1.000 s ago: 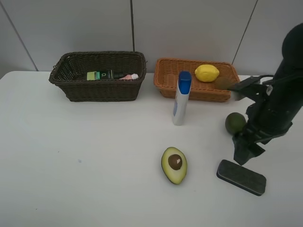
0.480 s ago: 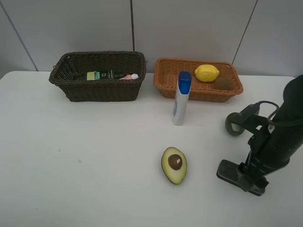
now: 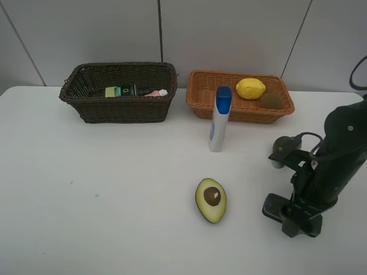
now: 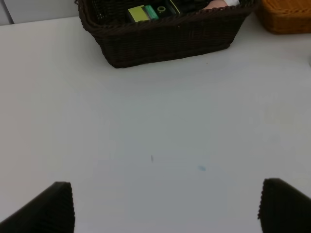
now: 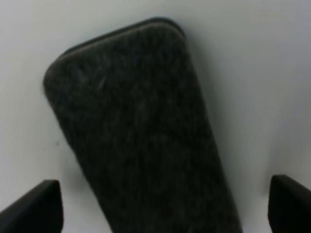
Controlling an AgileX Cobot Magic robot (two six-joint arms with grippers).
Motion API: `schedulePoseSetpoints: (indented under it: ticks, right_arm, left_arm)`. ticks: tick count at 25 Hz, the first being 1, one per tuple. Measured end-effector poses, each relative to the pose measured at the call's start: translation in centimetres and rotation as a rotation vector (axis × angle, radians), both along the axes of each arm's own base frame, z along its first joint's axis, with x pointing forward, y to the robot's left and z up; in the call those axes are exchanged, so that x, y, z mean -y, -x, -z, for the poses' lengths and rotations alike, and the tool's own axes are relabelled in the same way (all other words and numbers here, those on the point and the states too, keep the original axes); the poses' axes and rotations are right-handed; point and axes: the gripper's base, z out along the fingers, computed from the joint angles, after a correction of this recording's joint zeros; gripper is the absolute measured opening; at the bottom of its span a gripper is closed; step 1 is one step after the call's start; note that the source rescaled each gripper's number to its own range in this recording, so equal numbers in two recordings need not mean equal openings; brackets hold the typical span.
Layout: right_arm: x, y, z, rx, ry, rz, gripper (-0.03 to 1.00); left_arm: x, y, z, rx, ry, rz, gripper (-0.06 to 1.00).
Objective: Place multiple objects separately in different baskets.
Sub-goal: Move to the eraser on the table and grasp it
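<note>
Your right gripper [image 3: 295, 220] hangs low over the dark rectangular block [image 5: 136, 126], which lies flat on the white table [image 3: 114, 189] at the near right. Its fingers are spread wide, one on either side of the block, and they are not clamped on it. Your left gripper [image 4: 167, 208] is also spread wide with nothing between its fingers, above bare table on the near side of the dark brown basket [image 3: 117, 109]. That basket, far left, holds the dark green pump bottle [image 3: 123, 90] and the pink bottle [image 3: 155, 93]. The orange-tan basket [image 3: 241, 112], just to its right, holds the lemon [image 3: 250, 88] and the kiwi [image 3: 270, 101]. The white blue-capped bottle [image 3: 219, 120] stands upright just in front of that basket. The lime [image 3: 282, 146] sits on the table by your right arm, partly hidden. The halved avocado [image 3: 211, 199] lies cut side up near the middle, left of the block.
</note>
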Motion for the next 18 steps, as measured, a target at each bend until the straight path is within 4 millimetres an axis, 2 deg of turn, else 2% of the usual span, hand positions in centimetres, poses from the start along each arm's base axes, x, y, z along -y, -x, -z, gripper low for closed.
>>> schedulePoseSetpoints:
  ticks: [7, 9, 10, 11, 14, 18]
  right_arm:
    - [-0.1, -0.4, 1.2, -0.022, 0.015, -0.018, 1.00]
    - [-0.1, -0.4, 1.3, -0.023, 0.017, -0.020, 0.96]
    - [-0.1, -0.5, 1.3, -0.020, 0.018, -0.023, 0.91]
    - [-0.1, -0.5, 1.3, -0.018, 0.022, -0.030, 0.80]
    - [-0.1, -0.7, 1.3, -0.009, 0.023, -0.040, 0.33]
    - [-0.1, -0.8, 1.2, -0.018, 0.030, -0.043, 0.32]
  left_arm:
    - [0.0, 0.0, 0.0, 0.000, 0.001, 0.000, 1.00]
    - [0.0, 0.0, 0.0, 0.000, 0.001, 0.001, 1.00]
    - [0.0, 0.0, 0.0, 0.000, 0.001, 0.001, 1.00]
    - [0.0, 0.0, 0.0, 0.000, 0.001, 0.001, 1.00]
    - [0.0, 0.0, 0.0, 0.000, 0.001, 0.001, 1.00]
    - [0.0, 0.0, 0.0, 0.000, 0.001, 0.001, 1.00]
